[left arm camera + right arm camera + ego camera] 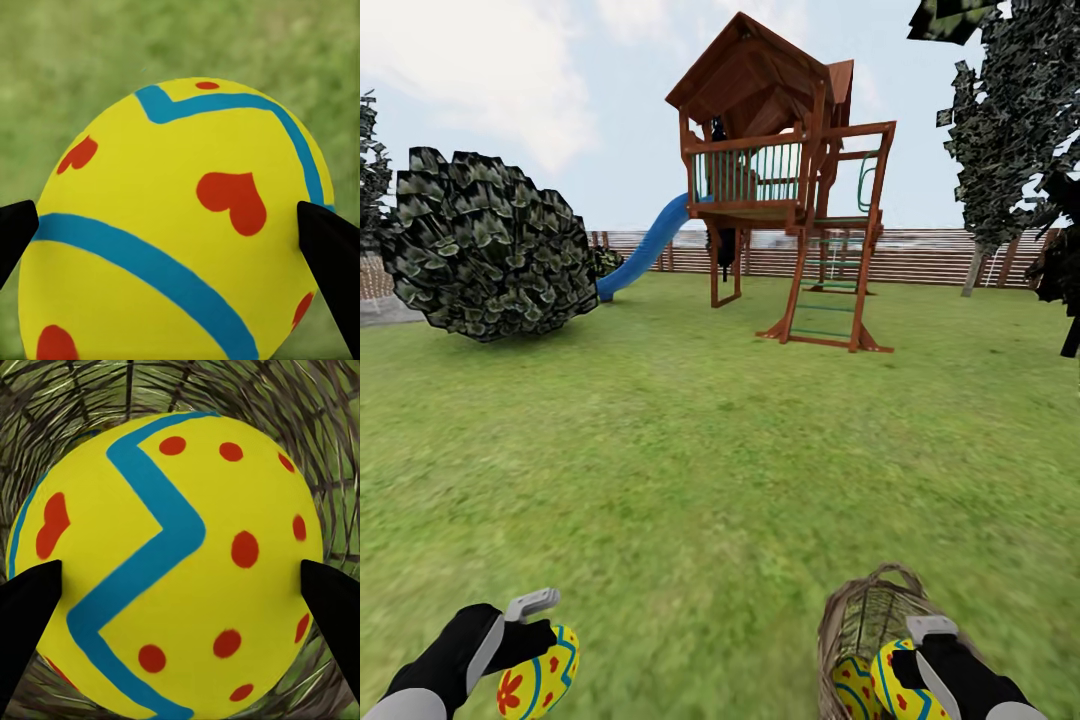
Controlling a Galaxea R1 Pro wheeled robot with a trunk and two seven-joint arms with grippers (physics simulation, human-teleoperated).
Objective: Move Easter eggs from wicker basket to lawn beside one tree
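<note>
My left gripper (538, 640) was clamped on one Easter egg (540, 680), held clear above the lawn (690, 480) at the near left; through the left wrist camera the egg (180, 225) sat squeezed between both black fingertips (330, 255) with blurred grass behind it. At the near right my right gripper (905, 660) was pinching a second egg (900, 685) at the mouth of the wicker basket (860, 610), and its wrist camera showed that egg (169, 562) between the fingertips (30, 607) with the woven wall (300, 405) all around it. I saw a third egg (852, 685) just beside it, lower in the basket. Beyond stretched open grass. Farther off, to the left, a dark mottled bush (485, 245) stood. Behind it the blue slide (645, 250) ran down from the wooden playset (790, 180), with the slat fence (930, 255) at the back. Dark-leaved trees (1000, 130) rose at the far right.
</note>
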